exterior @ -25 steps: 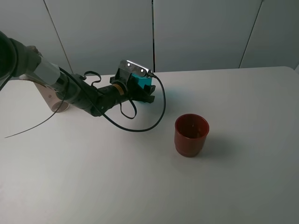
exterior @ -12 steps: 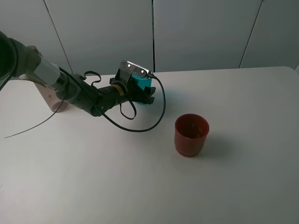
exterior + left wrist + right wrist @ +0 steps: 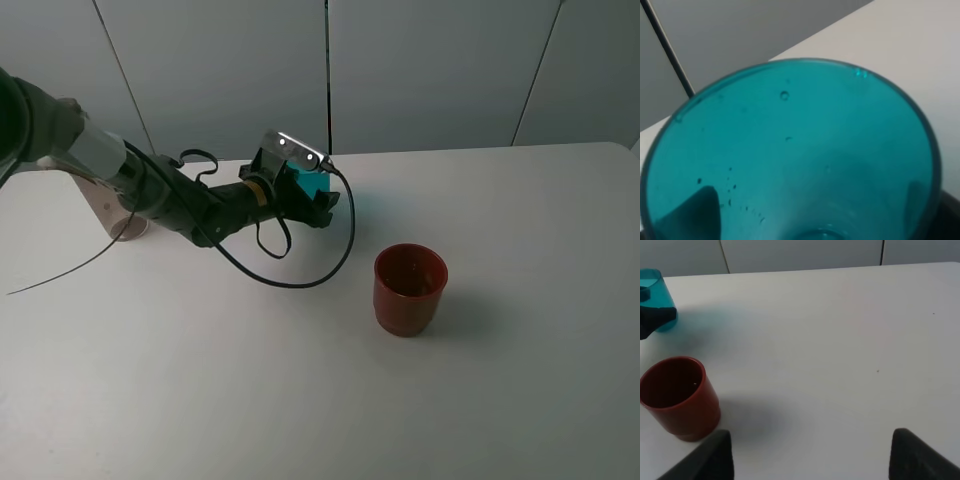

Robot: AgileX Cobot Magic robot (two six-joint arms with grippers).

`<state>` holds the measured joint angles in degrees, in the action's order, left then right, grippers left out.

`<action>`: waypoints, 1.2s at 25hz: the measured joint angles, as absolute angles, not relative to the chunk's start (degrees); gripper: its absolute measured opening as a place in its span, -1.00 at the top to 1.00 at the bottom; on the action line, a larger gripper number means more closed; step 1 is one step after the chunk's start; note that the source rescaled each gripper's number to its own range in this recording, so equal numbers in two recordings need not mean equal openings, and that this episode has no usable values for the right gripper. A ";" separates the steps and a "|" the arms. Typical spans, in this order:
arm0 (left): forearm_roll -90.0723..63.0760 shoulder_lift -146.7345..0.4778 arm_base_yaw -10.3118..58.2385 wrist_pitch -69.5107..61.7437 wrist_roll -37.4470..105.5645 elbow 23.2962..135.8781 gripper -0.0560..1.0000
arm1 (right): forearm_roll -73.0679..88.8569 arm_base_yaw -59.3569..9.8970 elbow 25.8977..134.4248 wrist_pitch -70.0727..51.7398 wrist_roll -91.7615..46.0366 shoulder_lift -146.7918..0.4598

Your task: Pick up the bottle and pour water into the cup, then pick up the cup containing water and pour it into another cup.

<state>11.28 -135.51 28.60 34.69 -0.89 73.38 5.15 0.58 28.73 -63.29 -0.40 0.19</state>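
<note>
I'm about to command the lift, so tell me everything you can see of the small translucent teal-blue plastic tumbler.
The small translucent teal-blue plastic tumbler stands upright near the table's far edge, smooth-sided and slightly tapered. The left gripper has its dark fingers on either side of it, visible through the wall in the wrist view. Small droplets cling to its inner wall; any water level is unclear. It stands apart from the squat red-brown cup.

The cup (image 3: 312, 183) was translucent teal-blue, its inner wall (image 3: 790, 160) speckled with small dark dots and a few tiny bubbles. The other cup (image 3: 409, 289) was a deep red-brown, darker inside (image 3: 671, 382). The worktop (image 3: 520, 380) was plain white with soft grey shadows. The left claw (image 3: 318, 205) was black, with a black cable (image 3: 300, 280) and a silvery bracket (image 3: 296, 148). The bottle (image 3: 112, 215) looked pale smoky brown. The back panels (image 3: 430, 70) were grey with dark seams.
</note>
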 joint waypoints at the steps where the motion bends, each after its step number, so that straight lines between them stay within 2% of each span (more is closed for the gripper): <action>1: 11.38 -134.72 28.60 33.38 -0.89 73.38 -0.93 | 5.15 0.58 28.73 -63.29 -0.40 0.19; 9: 11.38 -129.15 28.60 26.23 -0.89 72.54 -0.93 | 5.15 0.58 28.73 -63.29 -0.40 0.19; 20: 11.38 -118.31 28.60 23.59 -0.99 60.93 -0.94 | 5.15 0.58 28.73 -63.29 -0.40 0.19; 30: 11.27 -98.97 28.60 -3.83 -2.39 60.12 -0.96 | 5.15 0.58 28.73 -63.29 -0.40 0.19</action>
